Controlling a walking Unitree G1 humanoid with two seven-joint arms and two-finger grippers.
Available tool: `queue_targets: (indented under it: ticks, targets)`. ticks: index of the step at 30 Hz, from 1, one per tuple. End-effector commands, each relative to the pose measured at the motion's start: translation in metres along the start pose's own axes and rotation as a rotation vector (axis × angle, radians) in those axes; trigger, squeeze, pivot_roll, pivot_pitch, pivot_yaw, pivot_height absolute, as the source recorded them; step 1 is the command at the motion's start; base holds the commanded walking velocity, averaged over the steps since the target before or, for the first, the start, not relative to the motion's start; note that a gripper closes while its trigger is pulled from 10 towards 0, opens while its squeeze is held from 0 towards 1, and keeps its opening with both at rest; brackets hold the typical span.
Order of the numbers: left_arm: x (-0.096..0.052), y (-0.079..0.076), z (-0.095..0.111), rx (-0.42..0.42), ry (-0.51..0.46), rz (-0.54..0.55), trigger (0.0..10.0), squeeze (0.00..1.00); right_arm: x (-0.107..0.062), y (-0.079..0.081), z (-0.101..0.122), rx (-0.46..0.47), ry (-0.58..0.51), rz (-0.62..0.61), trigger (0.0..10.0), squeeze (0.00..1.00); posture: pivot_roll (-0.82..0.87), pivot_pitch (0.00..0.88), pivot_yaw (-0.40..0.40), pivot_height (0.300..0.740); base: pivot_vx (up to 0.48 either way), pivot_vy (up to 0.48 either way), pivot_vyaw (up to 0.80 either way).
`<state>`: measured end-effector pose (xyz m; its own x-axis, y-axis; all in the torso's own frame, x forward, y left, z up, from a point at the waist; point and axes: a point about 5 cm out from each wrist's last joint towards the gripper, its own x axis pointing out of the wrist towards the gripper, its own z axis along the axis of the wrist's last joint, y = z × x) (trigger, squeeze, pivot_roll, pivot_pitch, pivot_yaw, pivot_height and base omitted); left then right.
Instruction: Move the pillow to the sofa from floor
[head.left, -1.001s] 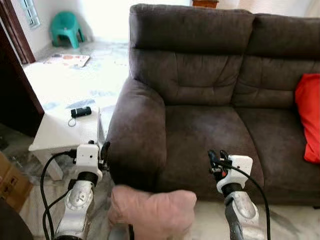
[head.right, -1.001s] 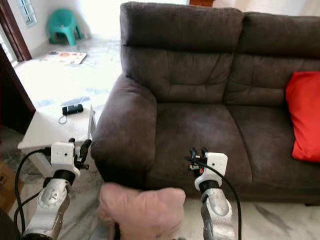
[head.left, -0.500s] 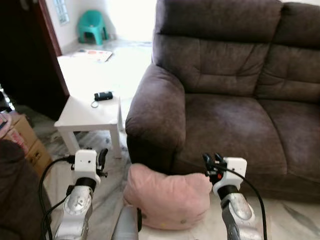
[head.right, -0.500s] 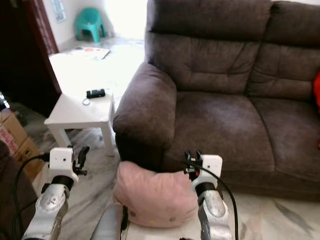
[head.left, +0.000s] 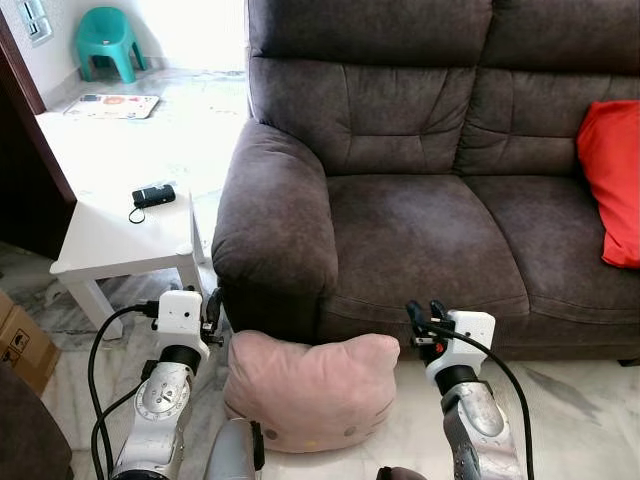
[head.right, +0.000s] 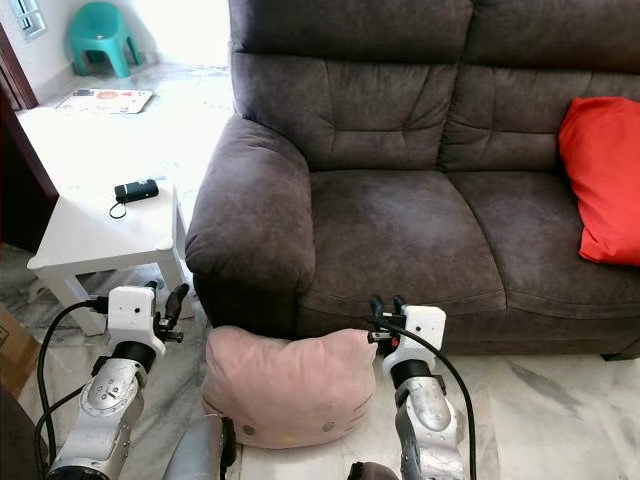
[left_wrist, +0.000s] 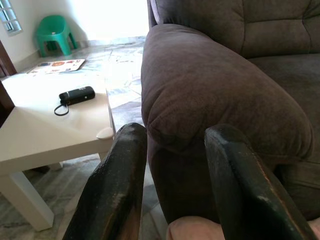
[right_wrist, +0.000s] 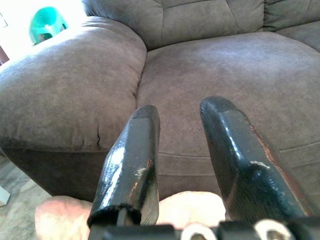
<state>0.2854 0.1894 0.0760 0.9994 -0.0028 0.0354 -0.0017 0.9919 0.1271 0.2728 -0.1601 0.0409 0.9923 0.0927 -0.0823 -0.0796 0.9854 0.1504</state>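
Your left gripper (head.left: 212, 306) and right gripper (head.left: 427, 312) both hover parted and empty on either side of the soft pink cat-face pillow (head.left: 310, 388), which slumps on the pale marble floor (head.left: 575, 415) touching the dark brown fabric sofa's (head.left: 420, 215) front. If you pinch only a loose corner, I'd expect the limp pillow to sag free or catch on the sofa's front edge.

Bright living room, marble floor (head.left: 590, 410)

White side table (head.left: 105, 240) by the wall, green plastic chair (head.left: 105, 45) beyond (daylight floods that far end).

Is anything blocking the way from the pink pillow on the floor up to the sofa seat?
Nothing visible does. The pillow lies against the sofa front, and the seat above it is bare; the red cushion sits at the far end.
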Motion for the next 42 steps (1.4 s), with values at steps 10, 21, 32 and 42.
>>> queue_targets:
  ticks: [10,21,32,42]
  targets:
    - [0.0014,-0.0014,0.0011,-0.013,-0.001,-0.01,10.0,0.0,0.0014,-0.0003,0.005,-0.004,-0.02,0.016,10.0,0.0,0.07,0.0,-0.061,0.581,0.0,0.0,0.0]
    - [0.0012,-0.0012,0.0006,-0.012,0.003,-0.009,10.0,0.0,0.0027,0.0016,0.0058,0.011,-0.014,0.022,10.0,0.0,0.07,0.0,-0.06,0.571,0.0,0.0,0.0]
    - [0.0013,-0.0017,-0.0008,-0.031,0.014,-0.013,10.0,0.0,0.0026,0.0034,0.0067,-0.001,-0.025,0.03,10.0,0.0,0.07,0.0,-0.058,0.546,0.0,0.0,0.0]
    - [0.0019,-0.0014,-0.0034,-0.064,0.037,-0.014,10.0,0.0,0.0029,0.002,0.0085,-0.008,-0.031,0.033,10.0,0.0,0.07,0.0,-0.056,0.546,0.0,0.0,0.0]
